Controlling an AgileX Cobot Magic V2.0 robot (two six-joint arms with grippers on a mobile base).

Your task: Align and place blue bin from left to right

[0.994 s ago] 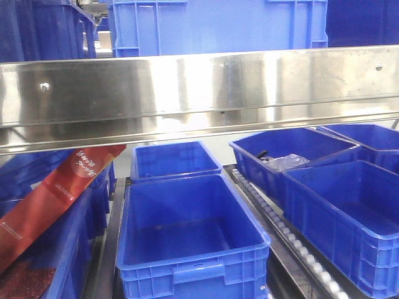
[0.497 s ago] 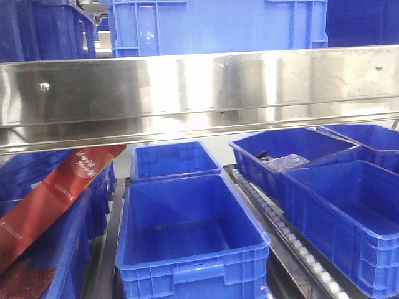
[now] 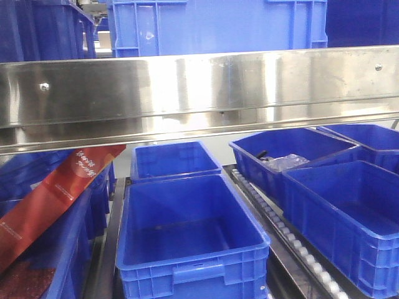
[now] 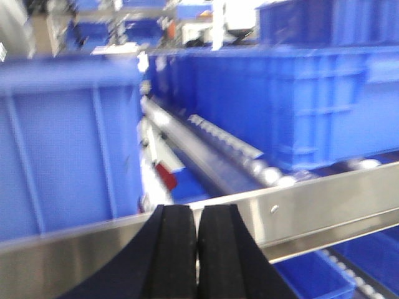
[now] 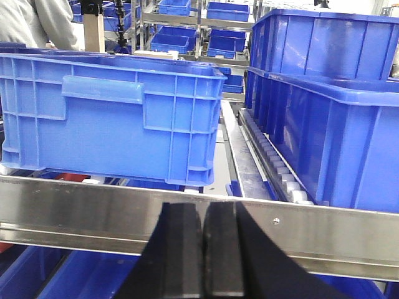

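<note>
The blue bin (image 3: 218, 25), lighter blue with ribbed corners, stands on the upper shelf behind the steel rail (image 3: 199, 87). In the right wrist view, the blue bin (image 5: 112, 118) fills the left half, its handle lip facing me, resting just beyond the steel rail (image 5: 93, 215). My right gripper (image 5: 203, 208) is shut and empty, low in front of that rail, right of the bin's near corner. My left gripper (image 4: 197, 212) is also shut and empty before the steel rail (image 4: 312, 205). That view is blurred. Neither gripper shows in the front view.
Darker blue bins (image 5: 330, 137) stand right of a roller track (image 5: 274, 168) on the upper shelf. On the lower level sit several deep-blue bins (image 3: 187, 237), one holding clear plastic (image 3: 287, 162). A red carton (image 3: 56, 193) leans at the left. A person (image 5: 43, 25) stands behind.
</note>
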